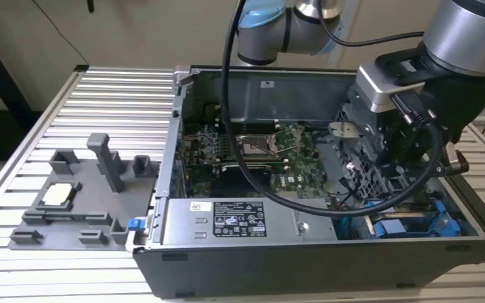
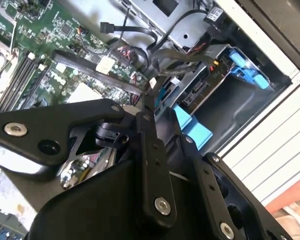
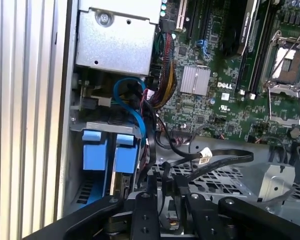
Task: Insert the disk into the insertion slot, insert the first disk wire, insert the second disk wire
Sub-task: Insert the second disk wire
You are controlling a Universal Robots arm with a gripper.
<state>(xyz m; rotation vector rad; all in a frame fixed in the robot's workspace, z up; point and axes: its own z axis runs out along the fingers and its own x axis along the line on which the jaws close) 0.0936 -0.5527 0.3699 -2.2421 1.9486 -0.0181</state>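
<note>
1. Gripper (image 3: 167,187) lowered inside open computer case (image 1: 310,265), jaws nearly closed around a black wire (image 3: 210,161).
2. Disk (image 3: 121,172) in blue carrier seated in insertion slot (image 3: 80,192), by the case wall.
3. Motherboard (image 3: 225,90) just beside it.

One open computer case (image 1: 310,265) sits on one slatted table (image 1: 99,101), beside one grey fixture tray (image 1: 74,214). Two blue drive carriers (image 3: 95,152) (image 3: 126,155) show inside, and one motherboard (image 1: 268,158).
</note>
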